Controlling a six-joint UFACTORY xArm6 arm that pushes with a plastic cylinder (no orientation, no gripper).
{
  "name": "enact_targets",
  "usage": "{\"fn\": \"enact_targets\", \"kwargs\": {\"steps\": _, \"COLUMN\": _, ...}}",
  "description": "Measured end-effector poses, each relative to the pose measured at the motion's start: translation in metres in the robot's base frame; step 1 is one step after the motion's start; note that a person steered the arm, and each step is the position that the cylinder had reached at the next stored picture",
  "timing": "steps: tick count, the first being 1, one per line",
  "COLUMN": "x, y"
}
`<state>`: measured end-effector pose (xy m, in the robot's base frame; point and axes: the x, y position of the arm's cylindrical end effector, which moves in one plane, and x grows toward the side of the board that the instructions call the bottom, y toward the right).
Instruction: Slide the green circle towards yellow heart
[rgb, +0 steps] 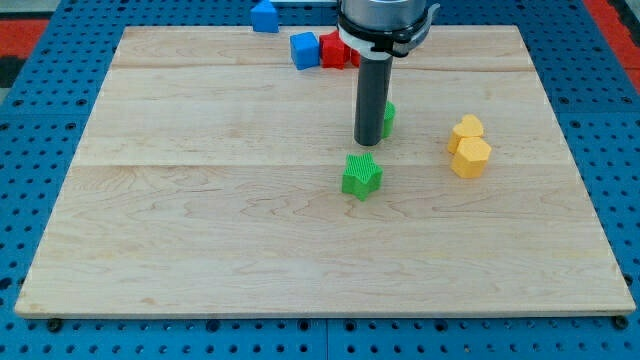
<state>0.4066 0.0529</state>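
Note:
The green circle (387, 118) lies just right of the board's middle, mostly hidden behind my rod. My tip (366, 142) rests on the board touching the circle's left side. The yellow heart (466, 129) sits to the view's right of the circle, with a gap between them. A yellow hexagon (471, 157) touches the heart from below. A green star (361, 175) lies just below my tip.
At the view's top a blue block (304, 49) and a red block (333, 49) sit side by side. Another blue block (264, 16) lies off the board's top edge. The wooden board (200, 220) lies on a blue perforated table.

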Motion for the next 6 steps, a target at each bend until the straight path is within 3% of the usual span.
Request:
{"fn": "enact_targets", "kwargs": {"steps": 1, "x": -0.013, "y": -0.036}}
{"fn": "enact_targets", "kwargs": {"steps": 4, "x": -0.025, "y": 0.022}}
{"fn": "enact_targets", "kwargs": {"steps": 6, "x": 0.012, "y": 0.059}}
